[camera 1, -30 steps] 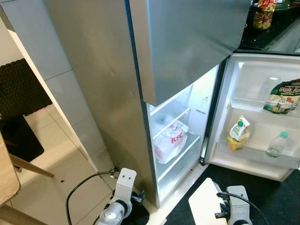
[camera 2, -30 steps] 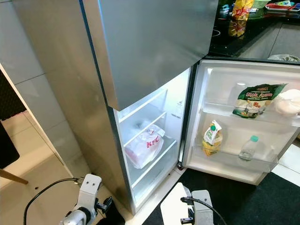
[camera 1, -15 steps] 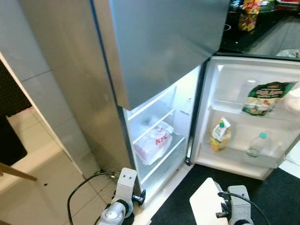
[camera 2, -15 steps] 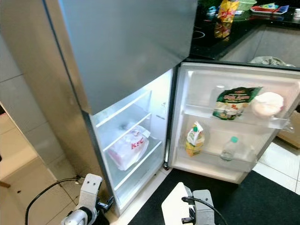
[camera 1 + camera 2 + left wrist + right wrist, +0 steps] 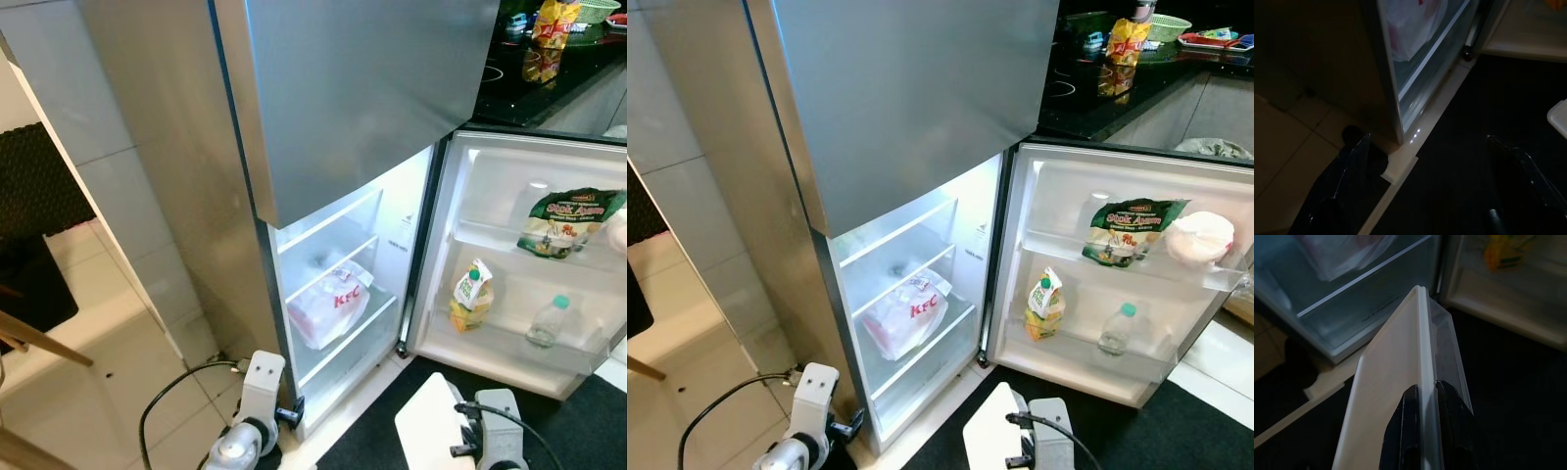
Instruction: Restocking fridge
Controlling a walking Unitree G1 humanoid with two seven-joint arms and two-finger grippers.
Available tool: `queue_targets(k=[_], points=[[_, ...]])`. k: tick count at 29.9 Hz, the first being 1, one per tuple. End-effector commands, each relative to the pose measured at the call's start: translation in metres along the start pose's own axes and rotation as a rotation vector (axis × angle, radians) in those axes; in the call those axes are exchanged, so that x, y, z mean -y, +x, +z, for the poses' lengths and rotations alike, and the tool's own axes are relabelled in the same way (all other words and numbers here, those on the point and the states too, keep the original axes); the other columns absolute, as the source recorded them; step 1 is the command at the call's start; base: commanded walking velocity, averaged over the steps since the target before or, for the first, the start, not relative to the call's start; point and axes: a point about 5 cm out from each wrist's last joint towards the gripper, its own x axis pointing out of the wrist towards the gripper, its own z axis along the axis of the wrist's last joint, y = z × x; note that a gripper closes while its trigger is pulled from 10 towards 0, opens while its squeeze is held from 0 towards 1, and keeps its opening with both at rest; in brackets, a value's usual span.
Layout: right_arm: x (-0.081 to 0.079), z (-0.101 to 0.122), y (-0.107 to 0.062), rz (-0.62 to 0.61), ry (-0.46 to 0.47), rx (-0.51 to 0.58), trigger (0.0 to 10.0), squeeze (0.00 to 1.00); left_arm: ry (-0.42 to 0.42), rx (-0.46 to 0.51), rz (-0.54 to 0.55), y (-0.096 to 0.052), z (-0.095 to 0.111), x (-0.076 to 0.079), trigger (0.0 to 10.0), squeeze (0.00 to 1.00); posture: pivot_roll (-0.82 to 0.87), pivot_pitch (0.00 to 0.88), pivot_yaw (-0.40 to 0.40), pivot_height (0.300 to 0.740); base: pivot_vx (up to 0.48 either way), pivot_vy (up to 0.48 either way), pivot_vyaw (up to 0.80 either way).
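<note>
The silver fridge stands with its lower door swung open to the right. A white KFC bag lies on a glass shelf inside. The door shelves hold a green packet, a yellow pouch, a water bottle and a white round pack. My right gripper is shut on the rim of a white plastic container, held low in front of the fridge. My left gripper hangs open near the fridge's bottom corner, with nothing between its fingers.
A black cable curls over the pale floor tiles at the left. A dark mat lies under the open door. Behind the door, a black counter carries snack bags. A wooden furniture leg sticks out at the far left.
The whole picture has shifted, so the camera moved. The fridge's contents stay in place, and both arms hold the same pose with the container still gripped.
</note>
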Motion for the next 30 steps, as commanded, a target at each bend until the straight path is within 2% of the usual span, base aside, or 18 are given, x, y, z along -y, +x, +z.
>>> queue_targets(k=[1, 23, 30], points=[[0.0003, 0.0034, 0.0007, -0.003, 0.018, 0.015, 10.0, 0.00, -0.022, 0.000, 0.028, -0.0011, -0.0013, -0.0034, 10.0, 0.00, -0.08, 0.024, 0.034, 0.740, 0.000, 0.000, 0.00], [-0.0005, 0.0042, 0.0012, 0.003, 0.013, 0.013, 10.0, 0.00, -0.001, 0.017, 0.035, -0.0016, 0.0006, -0.0054, 10.0, 0.00, -0.07, 0.031, 0.032, 0.740, 0.000, 0.000, 0.00], [-0.0004, 0.0047, 0.0013, 0.004, 0.014, 0.015, 10.0, 0.00, 0.017, 0.022, 0.031, -0.0013, 0.0009, -0.0026, 10.0, 0.00, -0.07, 0.036, 0.028, 0.740, 0.000, -0.418, 0.00]])
